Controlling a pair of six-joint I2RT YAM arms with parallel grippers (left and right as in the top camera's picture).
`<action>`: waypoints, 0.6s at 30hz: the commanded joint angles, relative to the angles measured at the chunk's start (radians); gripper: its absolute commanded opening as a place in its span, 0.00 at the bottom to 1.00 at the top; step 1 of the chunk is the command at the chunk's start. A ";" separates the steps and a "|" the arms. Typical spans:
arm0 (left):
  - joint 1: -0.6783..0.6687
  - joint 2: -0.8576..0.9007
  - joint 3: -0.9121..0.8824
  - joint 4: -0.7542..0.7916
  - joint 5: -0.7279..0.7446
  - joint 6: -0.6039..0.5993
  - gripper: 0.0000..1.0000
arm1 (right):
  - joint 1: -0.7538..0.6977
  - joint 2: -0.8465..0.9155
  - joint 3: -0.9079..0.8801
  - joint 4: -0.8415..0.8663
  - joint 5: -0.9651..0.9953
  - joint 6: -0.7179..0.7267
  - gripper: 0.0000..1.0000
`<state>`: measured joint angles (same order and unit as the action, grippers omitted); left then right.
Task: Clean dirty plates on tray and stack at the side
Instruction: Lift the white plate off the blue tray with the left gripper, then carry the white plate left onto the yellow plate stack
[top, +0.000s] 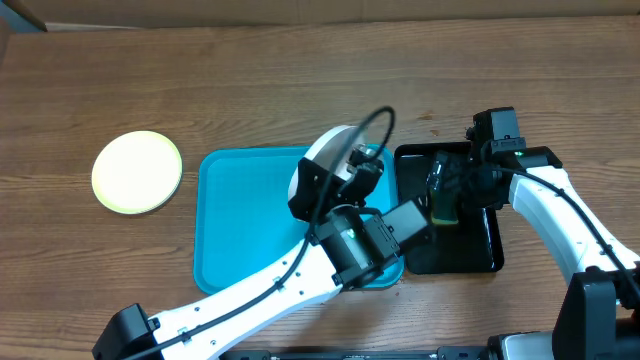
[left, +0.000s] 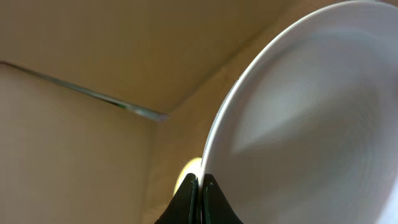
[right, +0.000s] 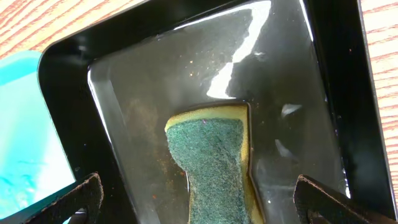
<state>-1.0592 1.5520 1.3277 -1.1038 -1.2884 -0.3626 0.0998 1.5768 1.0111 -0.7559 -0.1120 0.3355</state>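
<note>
**Overhead and wrist views, read left to right.** At far left I see the pale yellow-green plate (top: 137, 172) lying flat on the wooden table (top: 300, 70), well apart from everything else.

Next comes the turquoise tray (top: 245, 230), whose visible floor is bare. My left arm crosses its near right corner from below.

At the tray's upper right corner, the left gripper (left: 200, 188) is clamped narrow on the rim of a white plate (top: 328, 145). In the left wrist view the two dark fingers (left: 186, 200) pinch the plate's edge between them. The plate is tilted up off the tray rather than lying flat, and the face toward that camera looks clean and white. A pale yellowish patch shows just beyond the fingertips in that view, but I cannot tell what it is.

Just beside the turquoise tray, to its right, sits the smaller black tray (top: 470, 240). A sponge (right: 211, 155), with a yellow body and a green scouring face upward, lies on its glossy, speckled floor.

The right gripper (right: 202, 202) hovers over this tray with its jaws spread wide. One fingertip stands on either side of the sponge, both clear of it, so it holds nothing.
</note>
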 joint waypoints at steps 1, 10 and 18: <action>-0.024 -0.021 0.017 0.002 -0.111 0.012 0.04 | -0.001 -0.021 0.021 0.002 0.014 -0.003 1.00; -0.030 -0.021 0.017 0.032 -0.071 -0.012 0.04 | -0.001 -0.021 0.021 0.002 0.014 -0.003 1.00; 0.033 -0.021 0.017 0.042 0.076 -0.135 0.04 | -0.001 -0.021 0.021 0.002 0.014 -0.003 1.00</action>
<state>-1.0649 1.5520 1.3277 -1.0721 -1.2549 -0.3950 0.0998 1.5768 1.0111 -0.7563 -0.1108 0.3359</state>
